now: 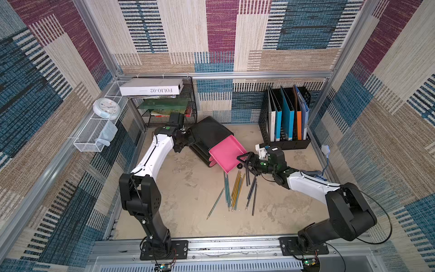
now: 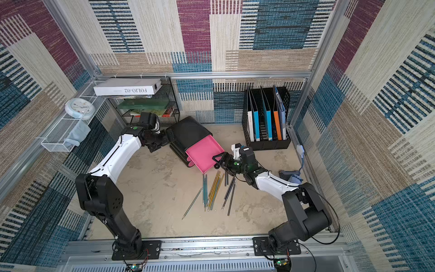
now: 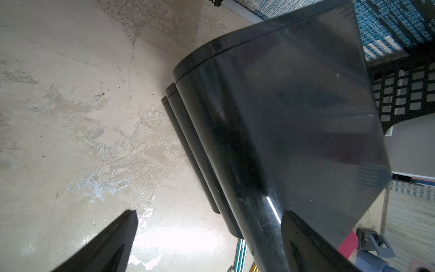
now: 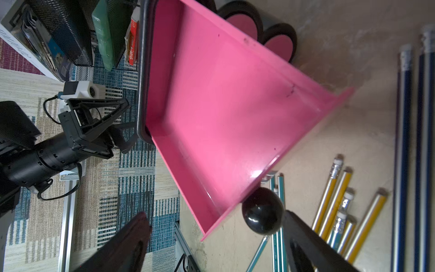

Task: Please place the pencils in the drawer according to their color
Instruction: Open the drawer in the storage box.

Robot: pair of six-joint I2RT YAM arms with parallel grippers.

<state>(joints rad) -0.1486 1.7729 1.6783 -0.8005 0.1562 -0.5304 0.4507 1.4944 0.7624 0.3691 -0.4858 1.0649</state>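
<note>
Task status: early stage, with no pencil stowed yet. The left claw point(image 1: 188, 139) is spread at the 9 o'clock rear of the black drawer unit point(image 1: 208, 130). It pinches nothing, and the left wrist view shows mostly bare tabletop between its fingers, with the unit's long rounded side by the right finger, probably as a brace. The top pink drawer point(image 1: 227, 153) is pulled out toward 5 o'clock and is empty. The two lower drawers point(image 4: 280, 44) show closed pink fronts. The black knob point(image 4: 262, 212) on the drawer front sits between the fingers of the right claw point(image 1: 243, 162), which is spread and grips neither the knob nor a pencil. All pencils point(image 1: 236, 192) lie on the tabletop point(image 1: 179, 193) just at 6 o'clock of the open drawer. From left to right these are one stray slanted pencil point(image 1: 215, 203), the teal-green group point(image 1: 226, 190), the yellow-gold group point(image 1: 237, 188) and the dark navy group point(image 1: 252, 192). The colours are already roughly grouped. Remaining work, as judged here, is every pick and placement, and probably opening the lower drawers for the other colours. Legible writing: the white box point(image 1: 150, 87) on the wire shelf at 11 o'clock reads "FOLIO-02", inverted in both top views. The markings on the clock point(image 1: 106, 108) and the binder spines in the file rack point(image 1: 284, 122) at 1 o'clock are too small to read.
</note>
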